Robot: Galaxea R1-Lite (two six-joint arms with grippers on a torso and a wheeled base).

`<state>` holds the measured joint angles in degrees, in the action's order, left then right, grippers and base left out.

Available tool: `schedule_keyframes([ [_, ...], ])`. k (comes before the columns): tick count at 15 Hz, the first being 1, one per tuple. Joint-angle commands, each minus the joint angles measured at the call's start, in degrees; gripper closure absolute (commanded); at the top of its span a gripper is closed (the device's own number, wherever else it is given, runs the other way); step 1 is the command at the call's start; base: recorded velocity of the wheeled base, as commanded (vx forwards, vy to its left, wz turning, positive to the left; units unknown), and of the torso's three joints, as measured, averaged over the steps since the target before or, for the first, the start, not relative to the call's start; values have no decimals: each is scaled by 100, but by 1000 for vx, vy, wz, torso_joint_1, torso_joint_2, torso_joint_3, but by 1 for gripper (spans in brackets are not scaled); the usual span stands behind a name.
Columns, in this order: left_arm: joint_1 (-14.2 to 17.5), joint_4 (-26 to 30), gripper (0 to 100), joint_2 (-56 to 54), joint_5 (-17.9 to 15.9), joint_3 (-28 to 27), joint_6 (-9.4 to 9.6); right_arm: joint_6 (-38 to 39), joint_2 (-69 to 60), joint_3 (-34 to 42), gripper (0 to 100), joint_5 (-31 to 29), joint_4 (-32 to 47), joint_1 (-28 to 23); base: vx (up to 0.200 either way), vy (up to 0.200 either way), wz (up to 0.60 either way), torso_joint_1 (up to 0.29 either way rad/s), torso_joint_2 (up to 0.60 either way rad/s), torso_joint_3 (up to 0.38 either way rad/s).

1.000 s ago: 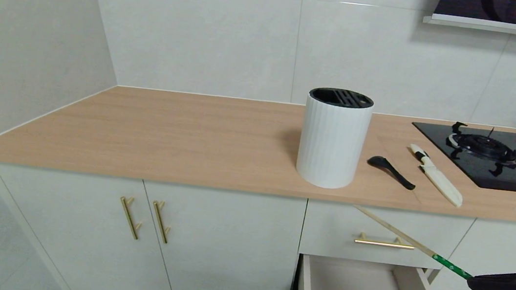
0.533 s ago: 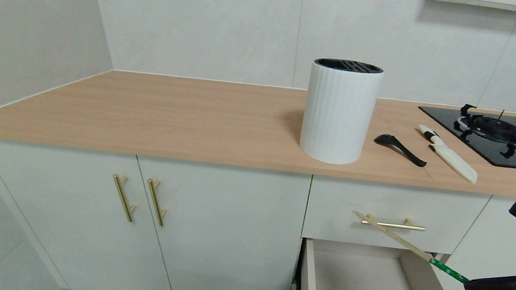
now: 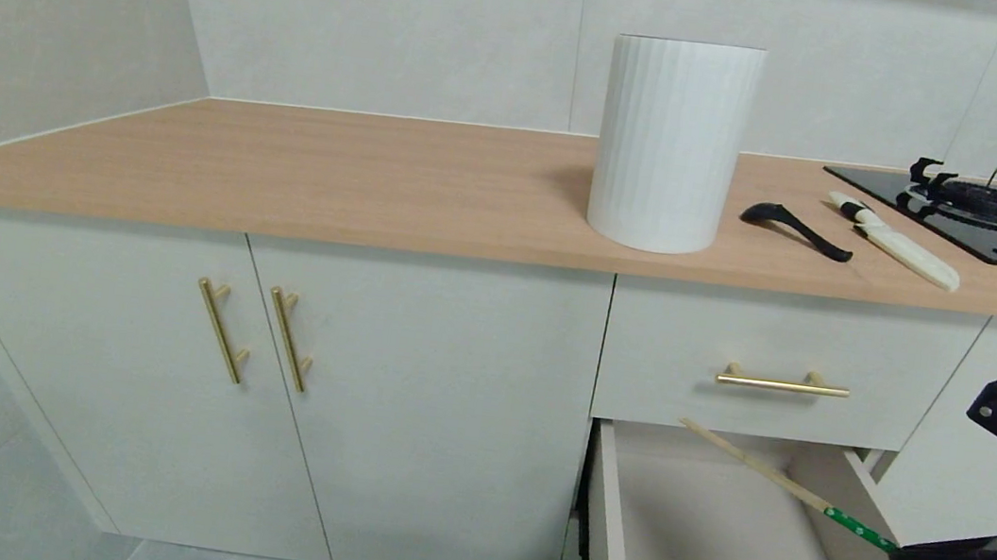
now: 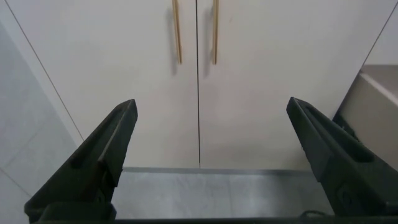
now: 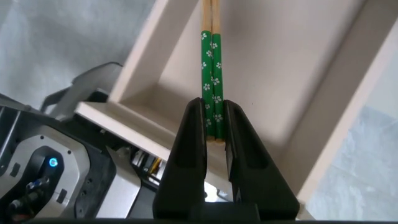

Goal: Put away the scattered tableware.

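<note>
Low on the right, the right gripper (image 3: 899,556) is clamped tight on a pair of chopsticks (image 3: 778,481) by their green flowered ends. The wrist view has both black fingers (image 5: 194,134) pressed against the sticks on either side. The bare wooden tips slant up and to the left over the open drawer (image 3: 608,522), which is pulled out toward the near side below a closed drawer with a brass handle (image 3: 782,384). Whether the tips touch anything inside cannot be told.

Up on the wooden countertop (image 3: 331,174) the rest of the tableware lies out. A black spoon (image 3: 795,229) is just right of the tall white ribbed holder (image 3: 675,145), and a pale knife (image 3: 892,253) lies right of the spoon, close to it but apart. Farther right sits the black gas hob (image 3: 982,211).

The left gripper (image 4: 211,155) hangs low with its two fingers spread wide and nothing between them. It faces the pair of cabinet doors (image 4: 199,106) and their two upright brass handles (image 4: 176,31), which stand left of the drawers.
</note>
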<state>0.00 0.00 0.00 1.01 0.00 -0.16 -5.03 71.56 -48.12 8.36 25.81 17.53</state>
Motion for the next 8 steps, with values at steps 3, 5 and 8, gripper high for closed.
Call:
schedule_keyframes([
  [3, 0, 0, 0, 9, 4, 0, -2, -68, 148, 22, 100, 7, 3, 5, 0, 0, 0, -95, 357, 256],
  [5, 0, 0, 0, 9, 4, 0, -2, -77, 183, 22, 100, 7, -6, 5, 0, 0, 0, -24, 102, 56],
  [8, 0, 0, 0, 9, 4, 0, -2, -41, 552, 13, 100, -10, -173, -4, 0, 0, 0, 0, 0, 0],
])
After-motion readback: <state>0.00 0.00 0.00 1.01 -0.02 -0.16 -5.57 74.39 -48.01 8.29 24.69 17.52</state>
